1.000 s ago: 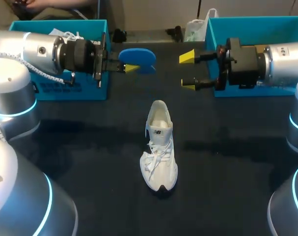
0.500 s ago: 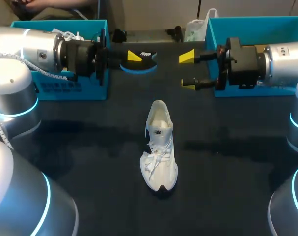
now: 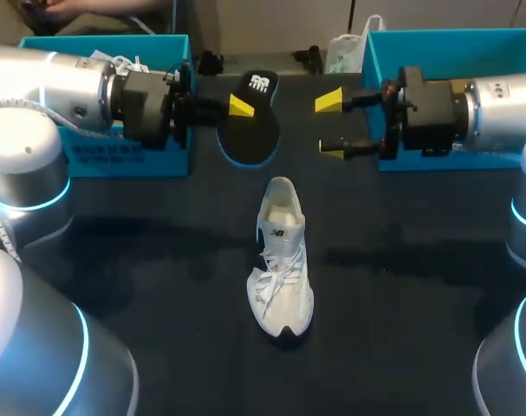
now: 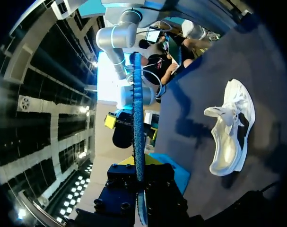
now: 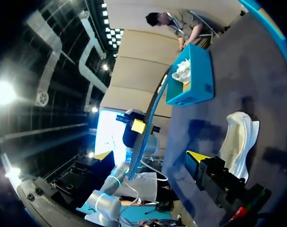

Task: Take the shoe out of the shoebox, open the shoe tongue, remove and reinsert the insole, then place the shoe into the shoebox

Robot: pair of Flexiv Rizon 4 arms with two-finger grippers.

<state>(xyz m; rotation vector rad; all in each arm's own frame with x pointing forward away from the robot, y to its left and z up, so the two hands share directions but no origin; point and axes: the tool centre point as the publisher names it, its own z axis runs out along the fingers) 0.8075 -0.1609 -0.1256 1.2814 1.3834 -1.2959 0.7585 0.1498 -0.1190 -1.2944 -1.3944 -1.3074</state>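
The left claw (image 3: 237, 106) is closed on the insole (image 3: 250, 139), holding it above the far middle of the counter (image 3: 418, 286); the right claw (image 3: 332, 127) stands near it, fingers wide apart and empty. The shoe (image 3: 282, 260) stands on the counter nearer to the robot than both claws, its long axis running near to far with the heel opening toward the insole, so I judge the insole must come down and toward the robot. The head view shows the insole's dark flat face, while the left wrist view shows only its thin edge between the fingers
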